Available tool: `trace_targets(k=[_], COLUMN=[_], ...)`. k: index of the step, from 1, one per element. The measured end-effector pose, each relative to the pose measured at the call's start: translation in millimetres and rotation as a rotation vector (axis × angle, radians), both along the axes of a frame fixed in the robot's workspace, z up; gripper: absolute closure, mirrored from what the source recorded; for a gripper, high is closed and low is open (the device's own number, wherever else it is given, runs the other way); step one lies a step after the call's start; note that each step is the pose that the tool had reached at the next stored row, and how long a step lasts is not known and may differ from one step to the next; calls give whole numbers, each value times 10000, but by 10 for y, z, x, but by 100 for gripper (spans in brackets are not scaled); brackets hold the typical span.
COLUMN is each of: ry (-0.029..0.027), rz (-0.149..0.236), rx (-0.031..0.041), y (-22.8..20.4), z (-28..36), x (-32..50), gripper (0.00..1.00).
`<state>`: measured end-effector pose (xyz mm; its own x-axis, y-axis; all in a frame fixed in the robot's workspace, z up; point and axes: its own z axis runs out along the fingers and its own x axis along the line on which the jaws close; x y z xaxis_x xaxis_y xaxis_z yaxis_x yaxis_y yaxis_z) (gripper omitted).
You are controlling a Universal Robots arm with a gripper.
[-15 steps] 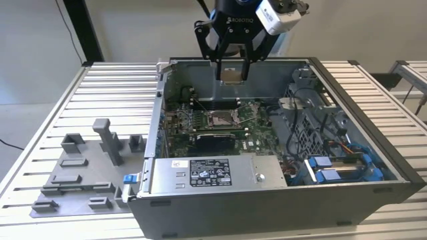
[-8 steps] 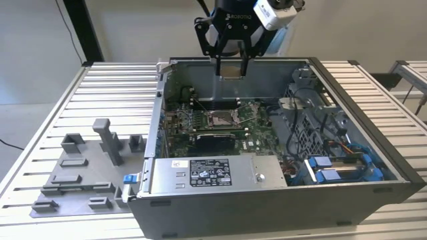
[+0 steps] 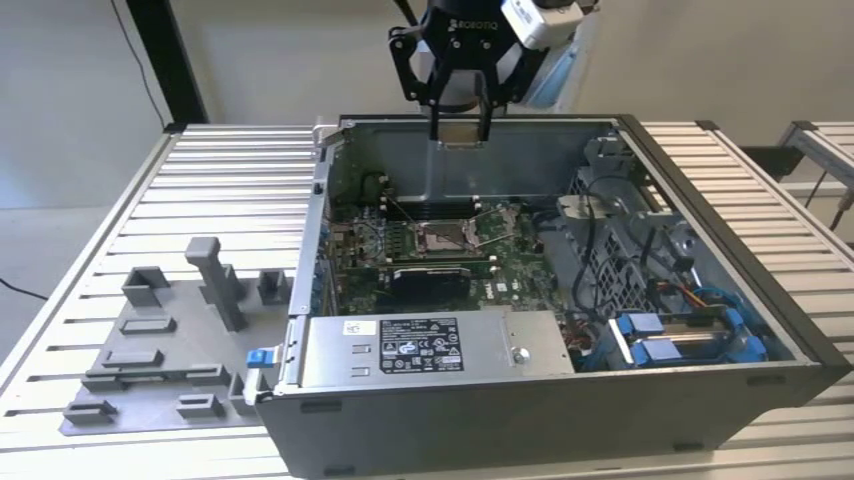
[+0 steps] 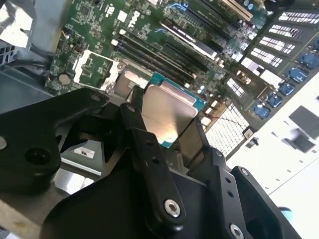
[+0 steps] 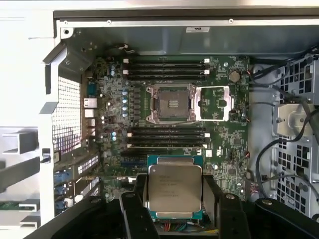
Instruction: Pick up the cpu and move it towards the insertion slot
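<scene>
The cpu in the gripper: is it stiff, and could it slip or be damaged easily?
The cpu looks like a thin flat plate with a metal lid, so probably stiff and light. The gripper pinches only its edges, and the smooth lid suggests it could slip. It is likely fragile if dropped onto the board.

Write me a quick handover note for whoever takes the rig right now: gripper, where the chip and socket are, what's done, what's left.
Gripper: jaws shut on the chip, holding it by two opposite edges, in both wrist views.
Chip: off the grey fixture, held in the air above the open computer case.
Socket: on the green board inside the case, its cover frame swung open beside it, nothing seated in it.
Done: pickup.
Left: the chip is not yet at the socket; the arm hangs near the case's rear wall in the exterior view.
</scene>
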<state>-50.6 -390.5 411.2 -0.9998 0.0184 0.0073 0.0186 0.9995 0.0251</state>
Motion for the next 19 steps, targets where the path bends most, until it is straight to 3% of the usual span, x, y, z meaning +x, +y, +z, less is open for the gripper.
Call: trace_targets(k=[9, 19], ry=[-1, -1], rz=[0, 0], rx=[-1, -1], y=[202, 370], z=[-4, -13], x=[2, 6], gripper=[100, 100])
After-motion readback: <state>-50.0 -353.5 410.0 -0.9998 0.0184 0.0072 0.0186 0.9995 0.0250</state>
